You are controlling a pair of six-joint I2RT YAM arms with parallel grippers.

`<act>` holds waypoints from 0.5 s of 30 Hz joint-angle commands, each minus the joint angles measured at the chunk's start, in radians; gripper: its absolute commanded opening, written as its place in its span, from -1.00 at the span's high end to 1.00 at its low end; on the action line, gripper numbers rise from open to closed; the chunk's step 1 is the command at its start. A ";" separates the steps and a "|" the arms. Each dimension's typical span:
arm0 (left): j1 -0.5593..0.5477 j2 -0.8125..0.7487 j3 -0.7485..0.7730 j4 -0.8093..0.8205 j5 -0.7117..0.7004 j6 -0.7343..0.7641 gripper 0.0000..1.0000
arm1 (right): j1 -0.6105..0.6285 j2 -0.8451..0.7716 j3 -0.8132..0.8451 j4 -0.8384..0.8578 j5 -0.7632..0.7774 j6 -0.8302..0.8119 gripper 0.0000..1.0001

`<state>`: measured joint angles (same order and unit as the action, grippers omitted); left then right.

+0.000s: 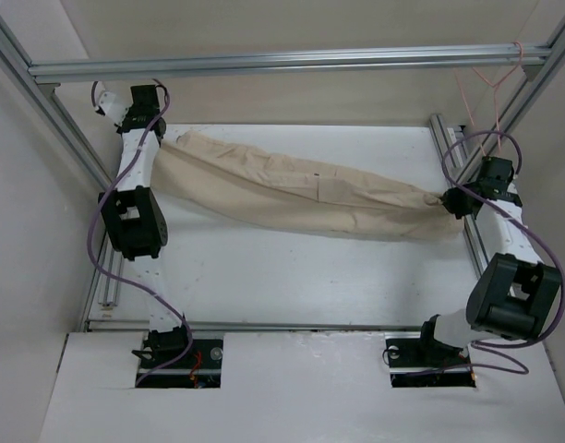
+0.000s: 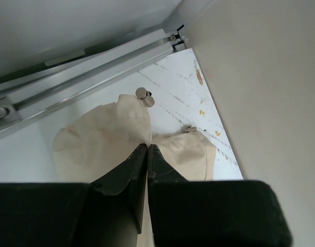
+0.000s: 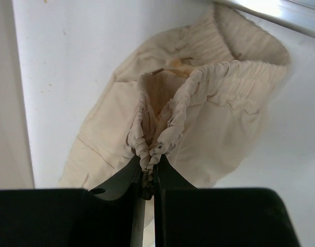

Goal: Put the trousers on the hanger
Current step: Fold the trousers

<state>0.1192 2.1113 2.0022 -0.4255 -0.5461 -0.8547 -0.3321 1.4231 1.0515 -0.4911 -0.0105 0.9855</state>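
The trousers (image 1: pixel 301 194) are stretched out lengthwise across the white surface (image 1: pixel 292 277), running from the far left corner down toward the right side, each end held by one arm. They are beige and wrinkled, with a pocket seam showing near the middle. A shadow lies along their lower edge, but I cannot tell whether the middle rests on the surface or hangs just above it.

The left claw (image 1: pixel 158 143) is at the far left end of the cloth. In the left wrist view its two dark fingers (image 2: pixel 132 170) are pressed almost together, with only a thin slit between them, and the trousers (image 2: pixel 95 144) bunch up to the tips on both sides, so the claw is closed on a fold of fabric. Just beyond it a small metal toggle sits on the edge of the trousers.

The right claw (image 1: pixel 449 198) holds the other end. The right wrist view shows its fingers (image 3: pixel 170 177) closed tight on the gathered elastic waistband, which puckers at the tips, while the rest of the trousers (image 3: pixel 219 113) spread out beyond over the surface (image 3: pixel 70 62).

The hanger (image 1: pixel 493 83), a thin pink wire, hangs from the metal frame (image 1: pixel 282 63) at the far right corner, above the right claw and apart from the trousers.
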 commanded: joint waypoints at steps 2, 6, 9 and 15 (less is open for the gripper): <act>-0.008 0.035 0.116 0.108 -0.034 -0.004 0.96 | -0.014 0.069 0.090 0.134 -0.005 0.033 0.97; -0.031 0.081 0.119 0.211 -0.057 -0.017 0.95 | -0.008 0.151 0.104 0.230 -0.023 0.068 0.97; -0.051 0.124 0.133 0.289 -0.084 -0.029 0.93 | -0.008 0.213 0.120 0.273 -0.016 0.090 0.97; -0.072 0.165 0.121 0.422 -0.086 -0.024 0.39 | 0.009 0.304 0.185 0.278 0.026 0.098 0.03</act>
<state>0.0483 2.2940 2.1040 -0.1337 -0.5945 -0.8726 -0.3321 1.7233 1.1706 -0.2905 -0.0254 1.0779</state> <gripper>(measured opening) 0.269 0.396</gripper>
